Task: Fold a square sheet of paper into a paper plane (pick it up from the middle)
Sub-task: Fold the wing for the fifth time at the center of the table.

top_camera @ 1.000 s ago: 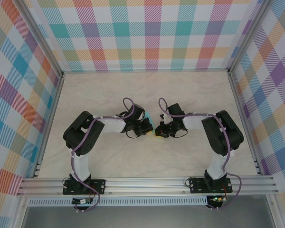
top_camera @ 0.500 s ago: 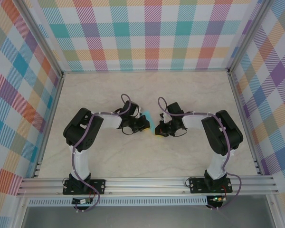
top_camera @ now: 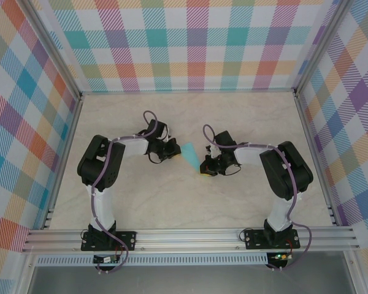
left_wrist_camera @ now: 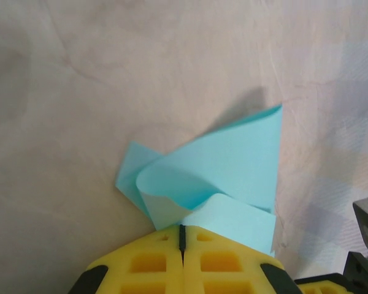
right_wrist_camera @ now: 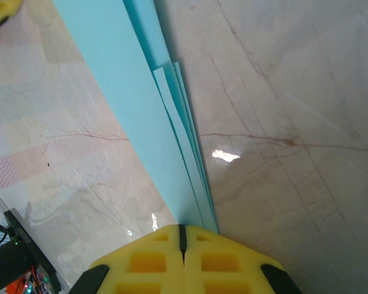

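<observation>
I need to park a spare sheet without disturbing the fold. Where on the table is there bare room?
Two bare patches of table: the wide strip under the back wall, and the front stretch from the near rail up to the paper plane. Crowded: the middle, where the left gripper and right gripper are both shut on that plane.

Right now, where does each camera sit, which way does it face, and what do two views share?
Top: above, behind the bases, facing down at the table; both arms, left gripper, right gripper.
Left wrist: on that wrist, facing past its shut yellow fingers at the plane's curled flap.
Right wrist: same, past its shut fingers along the plane's flat layers.
Shared by all: the plane.
</observation>
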